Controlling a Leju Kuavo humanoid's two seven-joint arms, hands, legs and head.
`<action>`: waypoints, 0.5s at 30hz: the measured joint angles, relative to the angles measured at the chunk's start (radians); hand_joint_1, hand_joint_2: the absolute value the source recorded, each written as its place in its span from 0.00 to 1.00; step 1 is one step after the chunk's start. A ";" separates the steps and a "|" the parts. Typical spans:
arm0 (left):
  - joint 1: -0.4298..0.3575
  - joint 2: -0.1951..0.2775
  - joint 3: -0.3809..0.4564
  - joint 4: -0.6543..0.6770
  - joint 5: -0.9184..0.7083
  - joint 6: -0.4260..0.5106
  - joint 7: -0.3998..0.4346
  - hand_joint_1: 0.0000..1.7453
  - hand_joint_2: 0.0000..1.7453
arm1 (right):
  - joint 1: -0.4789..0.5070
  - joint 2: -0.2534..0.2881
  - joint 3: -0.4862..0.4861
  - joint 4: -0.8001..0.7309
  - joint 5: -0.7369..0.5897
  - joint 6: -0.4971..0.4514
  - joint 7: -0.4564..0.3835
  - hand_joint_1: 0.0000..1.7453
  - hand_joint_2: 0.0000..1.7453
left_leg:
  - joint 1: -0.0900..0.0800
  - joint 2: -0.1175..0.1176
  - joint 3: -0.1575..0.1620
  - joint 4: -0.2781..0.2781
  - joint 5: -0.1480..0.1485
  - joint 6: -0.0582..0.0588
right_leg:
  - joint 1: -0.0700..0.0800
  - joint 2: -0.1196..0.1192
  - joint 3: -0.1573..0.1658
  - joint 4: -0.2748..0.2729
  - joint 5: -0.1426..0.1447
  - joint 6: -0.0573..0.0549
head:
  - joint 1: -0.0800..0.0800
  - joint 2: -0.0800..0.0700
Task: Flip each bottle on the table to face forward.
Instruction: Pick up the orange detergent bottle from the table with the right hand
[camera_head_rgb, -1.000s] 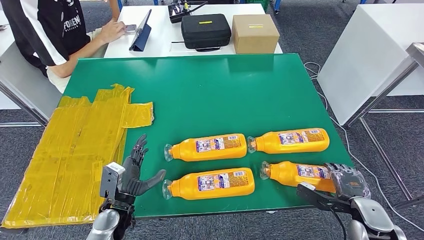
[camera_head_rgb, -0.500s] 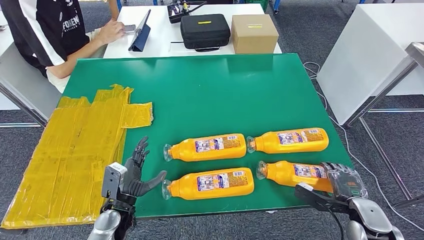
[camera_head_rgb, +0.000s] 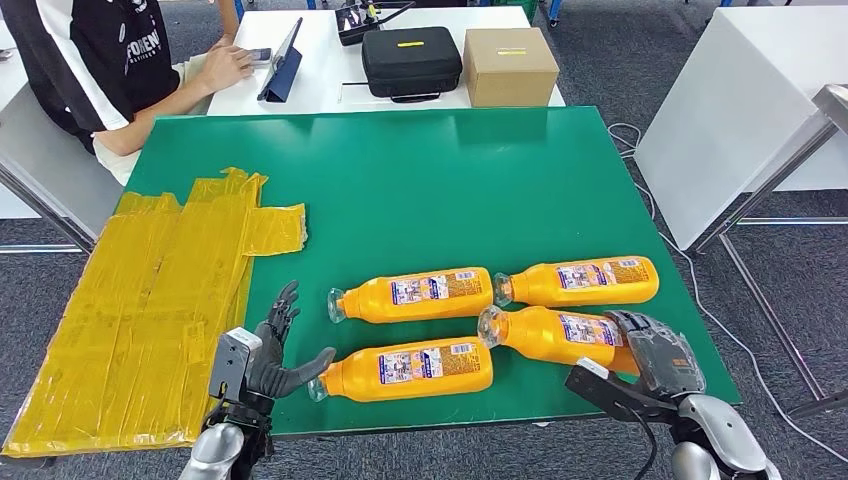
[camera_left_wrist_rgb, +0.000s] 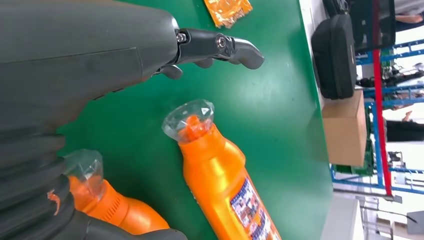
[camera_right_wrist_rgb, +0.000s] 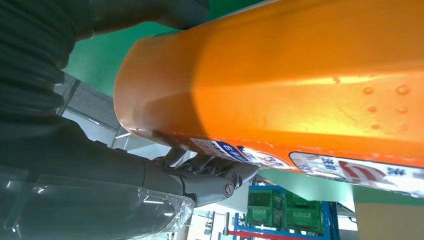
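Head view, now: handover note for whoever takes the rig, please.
Right hand grips the near-right bottle at its base end, cap end raised and angled toward table centre.
Left hand open, holding nothing, beside the cap of the near-left bottle.
Far-left bottle and far-right bottle lie flat on the green table, labels up.
Done: none clearly flipped.
Left: finish this flip, then check the other three.

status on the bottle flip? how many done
None clearly finished: three bottles lie on the green table, labels up. In hand: the right hand grips the near-right bottle, lifted at an angle. Left hand is open beside the near-left bottle.
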 joint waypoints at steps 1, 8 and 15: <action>0.000 0.000 0.001 0.002 0.000 0.000 0.001 0.00 1.00 | 0.000 0.002 0.000 -0.001 -0.003 -0.003 -0.002 1.00 1.00 | 0.000 0.000 0.000 0.000 0.000 0.000 | 0.000 0.000 0.000 0.000 0.000 0.000 | 0.000 0.000; 0.001 -0.001 0.013 0.010 -0.001 0.000 0.014 0.00 1.00 | -0.017 0.026 -0.006 -0.012 -0.077 -0.045 -0.015 1.00 1.00 | 0.000 0.000 0.000 0.000 0.000 0.000 | 0.000 0.000 0.000 0.000 0.000 0.000 | 0.000 0.000; 0.007 -0.006 0.018 0.013 -0.003 0.000 0.016 0.00 1.00 | -0.047 0.076 -0.016 -0.018 -0.145 -0.069 -0.032 1.00 1.00 | 0.000 0.000 0.000 0.000 0.000 0.000 | 0.000 0.000 0.000 0.000 0.000 0.000 | 0.000 0.000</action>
